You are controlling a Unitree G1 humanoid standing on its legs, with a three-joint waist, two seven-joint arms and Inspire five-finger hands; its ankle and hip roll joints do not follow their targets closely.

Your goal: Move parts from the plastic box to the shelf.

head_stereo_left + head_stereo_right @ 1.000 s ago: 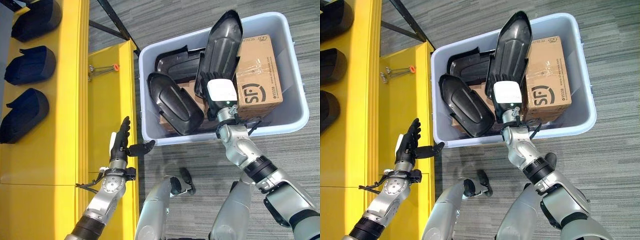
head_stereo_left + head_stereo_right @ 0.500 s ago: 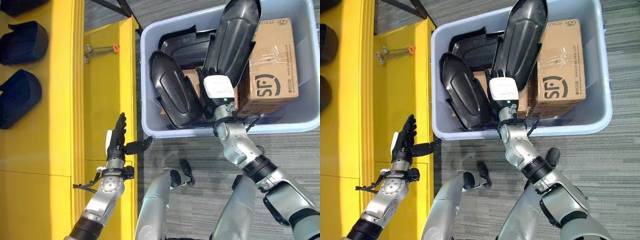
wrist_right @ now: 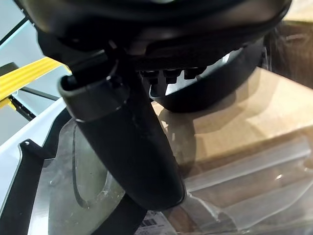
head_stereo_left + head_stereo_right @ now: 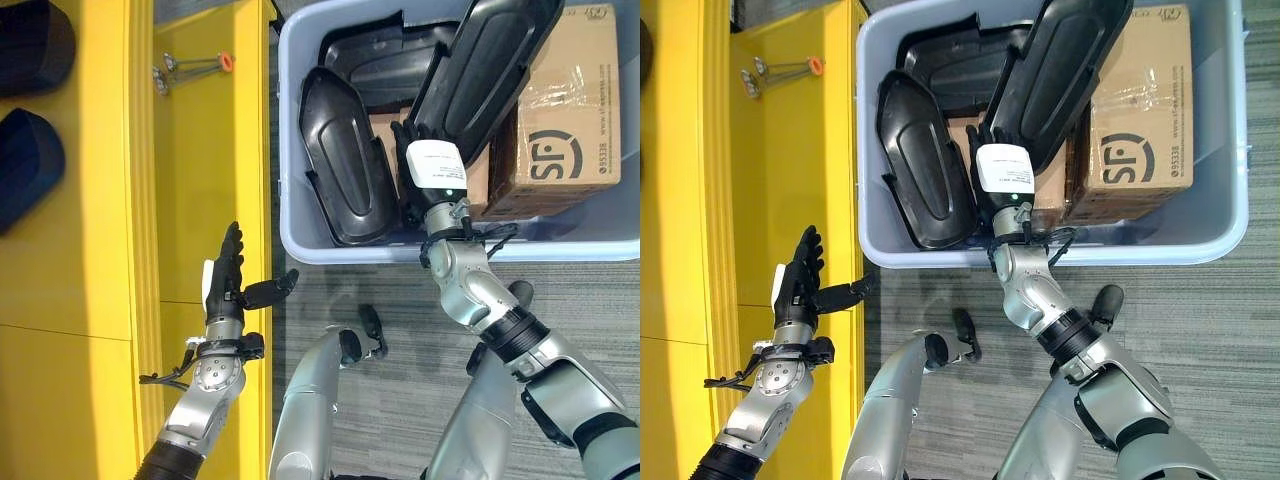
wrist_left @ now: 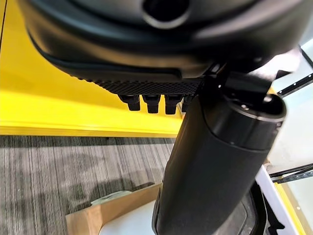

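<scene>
Grey plastic box (image 4: 300, 240) sits on the carpeted floor (image 4: 400, 300), just beside the yellow shelf (image 4: 90, 250). Inside the box: a long black part (image 4: 495, 65) propped at a tilt, its upper end reaching past the far rim; a second black part (image 4: 345, 170) lying along the box wall nearest the shelf; a third black part (image 4: 375, 50) flat at the far end; and a brown cardboard carton (image 4: 560, 110) against the wall farthest from the shelf. Right robot hand (image 4: 425, 165) is down in the box at the lower end of the tilted part, fingers open, not yet gripping it, the white cover of the hand facing up; the right wrist view shows the thumb (image 3: 122, 142) lying across the part's edge above the carton. Left robot hand (image 4: 235, 290) hovers over the shelf's near edge, released, fingers straight and pointing away from the robot, thumb stuck out toward the box, holding nothing. On the shelf, well apart from the left robot hand: two dark parts (image 4: 25, 165) at its outer side, and a small metal tool with an orange tip (image 4: 195, 68) on the lower level.
</scene>
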